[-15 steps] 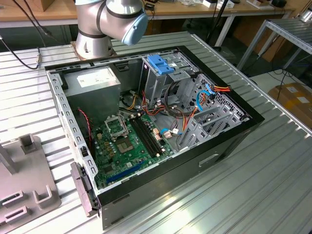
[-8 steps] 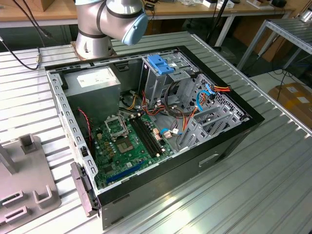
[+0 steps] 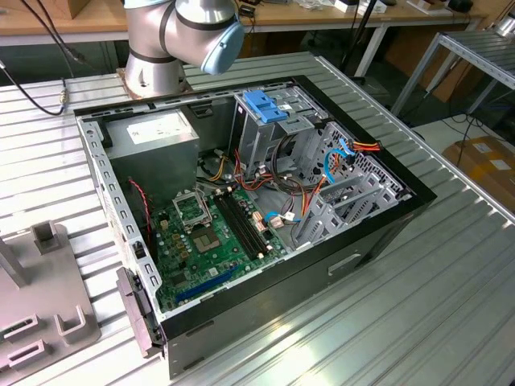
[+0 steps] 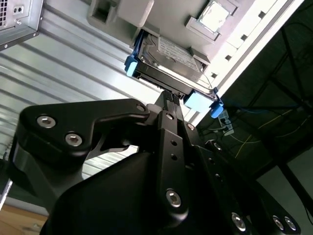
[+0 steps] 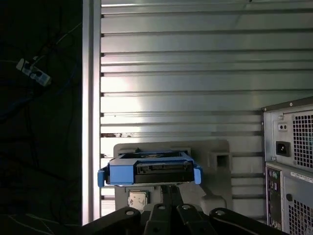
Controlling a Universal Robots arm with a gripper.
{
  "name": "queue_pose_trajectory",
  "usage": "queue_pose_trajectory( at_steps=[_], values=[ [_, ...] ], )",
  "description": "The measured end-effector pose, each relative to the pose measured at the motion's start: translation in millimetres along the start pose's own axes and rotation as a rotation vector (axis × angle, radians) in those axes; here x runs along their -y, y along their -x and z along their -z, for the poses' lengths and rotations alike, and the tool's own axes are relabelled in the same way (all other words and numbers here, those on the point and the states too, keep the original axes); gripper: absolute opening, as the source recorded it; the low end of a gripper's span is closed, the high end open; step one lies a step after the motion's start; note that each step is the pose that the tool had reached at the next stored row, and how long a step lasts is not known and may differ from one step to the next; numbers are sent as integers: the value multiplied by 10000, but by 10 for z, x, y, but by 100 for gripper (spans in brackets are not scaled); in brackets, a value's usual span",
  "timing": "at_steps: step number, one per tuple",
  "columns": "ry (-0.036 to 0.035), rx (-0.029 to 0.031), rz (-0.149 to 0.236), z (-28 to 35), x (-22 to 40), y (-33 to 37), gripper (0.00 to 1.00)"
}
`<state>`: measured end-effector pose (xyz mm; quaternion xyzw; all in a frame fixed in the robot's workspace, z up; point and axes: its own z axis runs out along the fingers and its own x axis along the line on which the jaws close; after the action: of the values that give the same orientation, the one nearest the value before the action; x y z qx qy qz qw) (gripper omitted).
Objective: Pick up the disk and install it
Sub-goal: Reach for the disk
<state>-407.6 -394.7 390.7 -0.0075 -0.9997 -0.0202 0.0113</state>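
The disk (image 5: 146, 169) stood upright in a pale grey holder (image 5: 215, 147) set on the slatted metal table (image 5: 195, 73), outside the computer case (image 5: 288, 156) and near the case's vented rear panel. In both wrist views its light-blue carrier rail wrapped the near edge, with a blue tab at each end. In the second wrist view the disk (image 4: 171, 51) showed its white label facing sideways.

The gripper (image 4: 170, 96) was at the middle of that near edge. Its two black fingers (image 4: 166, 105) were drawn together with hardly a gap between them – not spread around the drive. The tips sat right against the carrier's edge (whether they pinched any part of it, I could not tell). In the first wrist view the gripper (image 5: 169, 188) came in just below the drive's dark connector face, centred between the two blue tabs.

In the exterior view the case (image 3: 378, 233) lay on its side on the table (image 3: 418, 322) with its cover off, and the green motherboard (image 3: 209, 233) was exposed. The grey metal drive cage (image 3: 257, 133) stood inside with a blocky blue latch (image 3: 264, 104) on top – red, orange and blue cables trailed beside it. The arm's (image 3: 177, 32) base joint rose behind the case, next to the power supply (image 3: 153, 133).
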Motion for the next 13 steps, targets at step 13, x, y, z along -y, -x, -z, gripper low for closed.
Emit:
queue_pose_trajectory(
  at_steps=[13],
  values=[
    [-6,-3,66,-17,-33,-334,11]
  ],
)
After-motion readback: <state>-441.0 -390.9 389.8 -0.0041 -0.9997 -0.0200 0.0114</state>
